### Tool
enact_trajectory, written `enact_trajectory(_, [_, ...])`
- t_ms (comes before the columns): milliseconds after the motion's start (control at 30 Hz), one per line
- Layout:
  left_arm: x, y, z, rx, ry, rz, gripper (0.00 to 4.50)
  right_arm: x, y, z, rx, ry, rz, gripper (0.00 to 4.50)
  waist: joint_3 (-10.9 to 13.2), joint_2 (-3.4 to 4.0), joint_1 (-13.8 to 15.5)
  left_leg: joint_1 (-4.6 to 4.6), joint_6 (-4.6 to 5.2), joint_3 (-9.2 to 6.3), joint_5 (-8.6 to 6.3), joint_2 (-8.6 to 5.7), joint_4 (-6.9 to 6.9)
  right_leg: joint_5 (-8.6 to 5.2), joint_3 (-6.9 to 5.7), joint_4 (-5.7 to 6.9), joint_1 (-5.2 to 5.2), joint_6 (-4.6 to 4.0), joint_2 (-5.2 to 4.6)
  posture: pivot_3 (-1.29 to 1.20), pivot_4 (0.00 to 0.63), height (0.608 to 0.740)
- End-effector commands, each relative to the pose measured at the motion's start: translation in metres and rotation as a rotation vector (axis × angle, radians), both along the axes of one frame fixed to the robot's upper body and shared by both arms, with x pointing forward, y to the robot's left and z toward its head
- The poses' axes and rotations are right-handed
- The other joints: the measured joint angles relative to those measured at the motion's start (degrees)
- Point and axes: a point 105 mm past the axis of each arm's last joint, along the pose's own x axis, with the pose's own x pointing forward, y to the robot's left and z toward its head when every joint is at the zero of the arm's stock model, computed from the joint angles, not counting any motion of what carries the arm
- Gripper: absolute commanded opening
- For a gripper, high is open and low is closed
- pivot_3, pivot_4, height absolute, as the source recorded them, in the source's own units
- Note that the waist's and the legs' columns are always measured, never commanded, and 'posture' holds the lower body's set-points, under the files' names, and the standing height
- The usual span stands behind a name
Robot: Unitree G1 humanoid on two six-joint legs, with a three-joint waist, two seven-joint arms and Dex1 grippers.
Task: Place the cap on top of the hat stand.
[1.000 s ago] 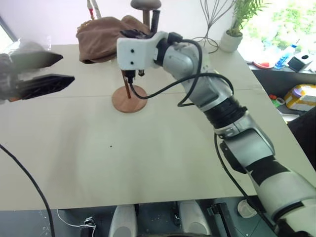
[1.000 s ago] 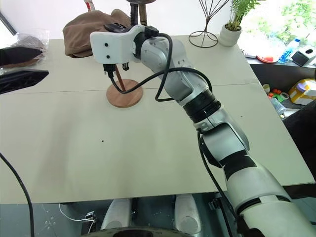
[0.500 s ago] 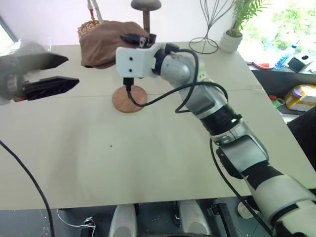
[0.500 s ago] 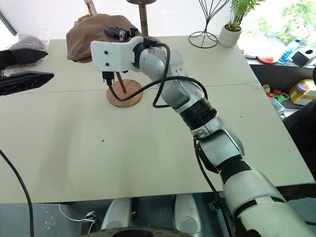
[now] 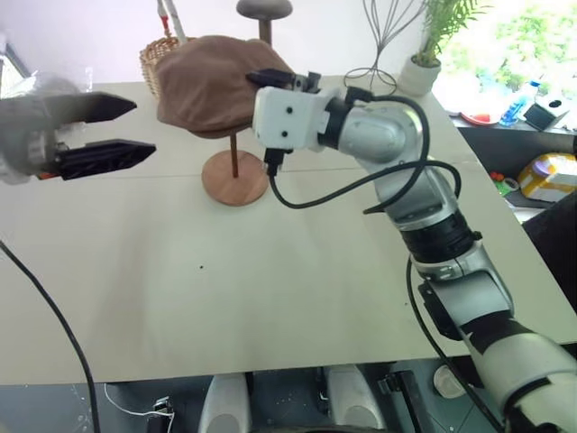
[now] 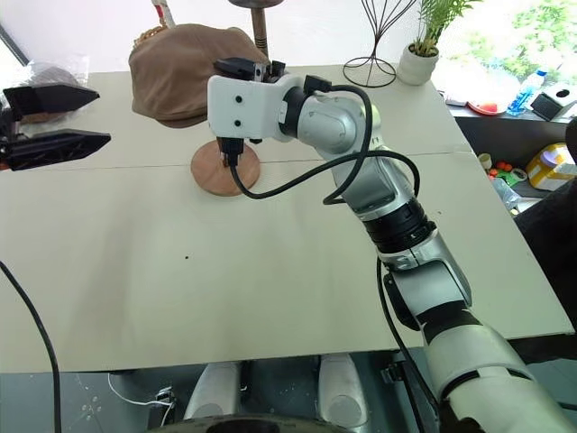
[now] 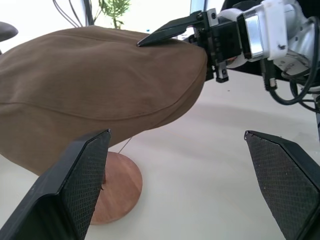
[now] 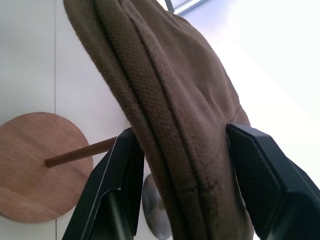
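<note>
Sitting creased on the hat stand (image 5: 235, 174); the cap (image 5: 212, 84), soft brown.

Brown cap (image 5: 212, 83) atop hat stand (image 5: 235, 174)

Pale beige table (image 5: 225, 298), surface seamed across its width, one small dark speck near the middle. White wall (image 5: 108, 36) behind the far edge. On the far right corner, a potted green plant (image 5: 431, 45) in a white pot, beside a black wire stand (image 5: 383, 45). Woven basket (image 5: 155, 61) at the far left, partly hidden. Strong daylight and foliage at the upper right, probably a window. Side surface at right holds cluttered small items, among them a yellow container (image 5: 548, 176).
</note>
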Motion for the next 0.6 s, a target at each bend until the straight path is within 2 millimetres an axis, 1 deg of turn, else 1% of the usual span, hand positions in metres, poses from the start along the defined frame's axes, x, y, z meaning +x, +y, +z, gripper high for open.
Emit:
enact_trajectory(33, [-0.002, -0.001, 0.013, 0.011, -0.065, -0.007, 4.5, -0.004, 0.012, 0.023, 0.052, -0.088, 0.024, 2.57, 0.01, 0.01, 0.01, 0.0, 0.0, 0.0, 0.0, 0.0, 0.0, 0.0, 0.0, 0.01, -0.01, 0.0, 0.0, 0.0, 0.15, 0.728])
enact_trajectory(167, [-0.002, -0.001, 0.014, 0.012, -0.071, -0.008, 4.5, 0.001, 0.021, 0.022, 0.049, -0.115, 0.024, 2.57, 0.01, 0.01, 0.09, -0.04, 0.0, 0.0, 0.0, 0.0, 0.0, -0.01, 0.0, 0.03, -0.05, 0.0, 0.0, 0.0, 0.15, 0.728])
enact_trajectory(267, [-0.003, 0.001, 0.014, 0.012, -0.073, -0.001, 4.5, 0.003, 0.023, 0.021, 0.039, -0.115, 0.024, 2.57, 0.01, 0.0, 0.19, -0.05, 0.0, 0.0, 0.0, 0.0, 0.0, 0.0, 0.0, 0.04, -0.05, 0.0, 0.0, 0.0, 0.15, 0.728])
enact_trajectory(333, [-0.004, 0.001, 0.013, 0.013, -0.073, 0.001, 4.5, 0.005, 0.021, 0.019, 0.02, -0.108, 0.021, 2.57, 0.01, 0.0, 0.21, -0.05, 0.0, 0.0, 0.0, 0.0, 0.0, 0.0, 0.0, 0.03, -0.04, 0.0, 0.0, 0.0, 0.15, 0.728])
enact_trajectory(433, [-0.004, 0.0, 0.012, 0.017, -0.07, 0.002, 4.5, 0.006, 0.014, 0.018, 0.022, -0.086, 0.018, 2.57, 0.01, 0.0, 0.2, -0.05, 0.0, 0.0, 0.0, 0.0, 0.0, 0.0, 0.0, 0.04, -0.05, 0.0, 0.0, 0.0, 0.15, 0.728])
enact_trajectory(467, [-0.004, 0.0, 0.012, 0.021, -0.071, 0.002, 4.5, 0.006, 0.011, 0.019, 0.027, -0.077, 0.018, 3.11, 0.01, 0.0, 0.2, -0.05, 0.0, 0.0, 0.0, 0.0, 0.0, 0.0, 0.0, 0.05, -0.05, 0.0, 0.0, 0.0, 0.15, 0.728])
enact_trajectory(500, [-0.004, 0.0, 0.012, 0.026, -0.074, 0.005, 4.5, 0.005, 0.008, 0.019, 0.031, -0.072, 0.017, 3.43, 0.01, 0.0, 0.2, -0.05, 0.0, 0.0, 0.0, 0.0, 0.0, 0.0, 0.0, 0.04, -0.05, 0.0, 0.0, 0.0, 0.15, 0.728])
enact_trajectory(567, [-0.002, -0.001, 0.012, 0.032, -0.083, 0.011, 4.5, 0.003, 0.003, 0.022, 0.034, -0.082, 0.012, 4.34, 0.01, 0.0, 0.19, -0.05, 0.0, 0.0, 0.0, 0.0, 0.0, -0.01, 0.0, 0.04, -0.05, 0.0, 0.0, 0.0, 0.15, 0.728])
enact_trajectory(600, [-0.001, -0.001, 0.013, 0.035, -0.092, 0.015, 4.5, 0.001, -0.001, 0.023, 0.028, -0.089, 0.01, 4.46, 0.01, 0.01, 0.19, -0.05, 0.0, 0.0, 0.0, 0.0, 0.0, -0.01, 0.0, 0.04, -0.05, 0.0, 0.0, 0.0, 0.15, 0.728])
